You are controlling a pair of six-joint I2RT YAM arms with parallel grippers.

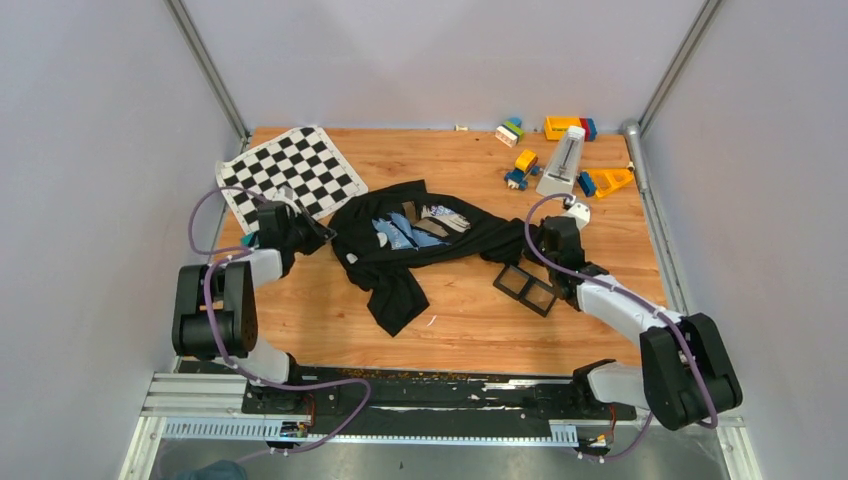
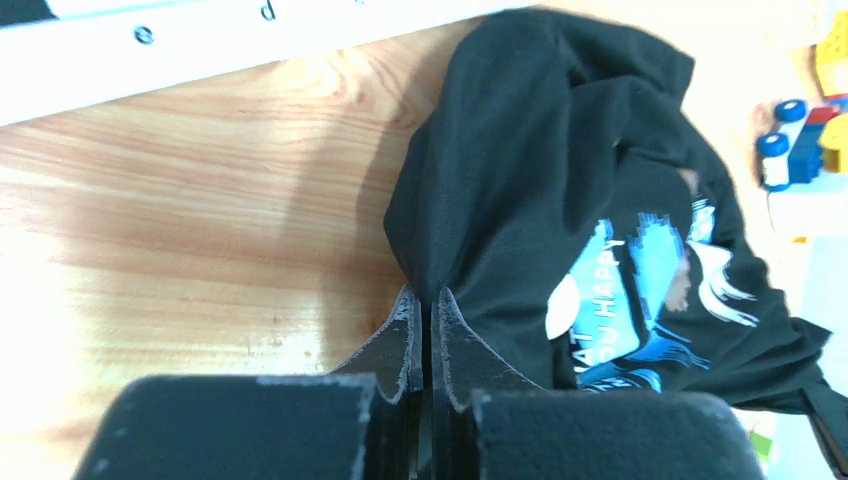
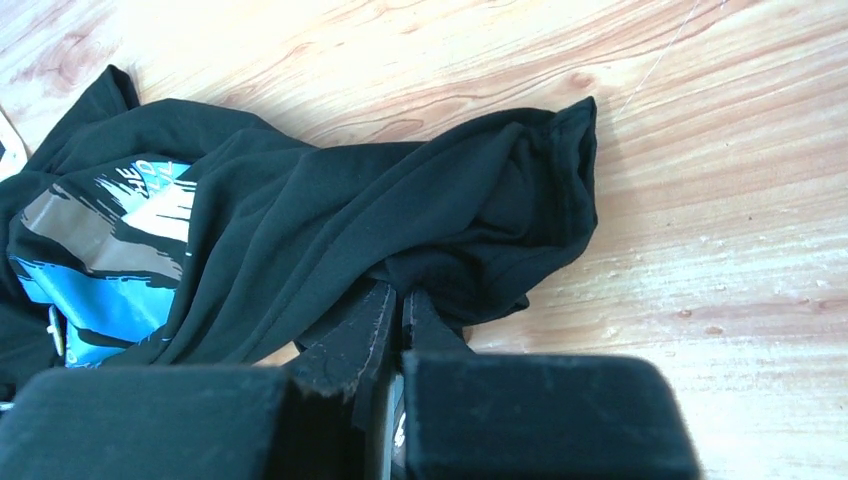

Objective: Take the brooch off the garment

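The garment (image 1: 400,280) is a black T-shirt with a blue, white and grey print, lying stretched across the middle of the table. My left gripper (image 1: 325,236) is shut on a fold at its left end, seen close in the left wrist view (image 2: 427,300). My right gripper (image 1: 530,238) is shut on a fold at its right end, seen close in the right wrist view (image 3: 397,295). The brooch (image 2: 562,305) is a small white disc on the cloth (image 2: 520,150) beside the blue print, just right of my left fingers. The right wrist view shows the bunched cloth (image 3: 350,200); I cannot make out the brooch there.
A chequered mat (image 1: 290,172) lies at the back left behind my left gripper. Black square frames (image 1: 527,287) lie beside my right arm. Toy bricks (image 1: 565,127), a toy car (image 1: 520,168) and a white wedge-shaped object (image 1: 563,162) stand at the back right.
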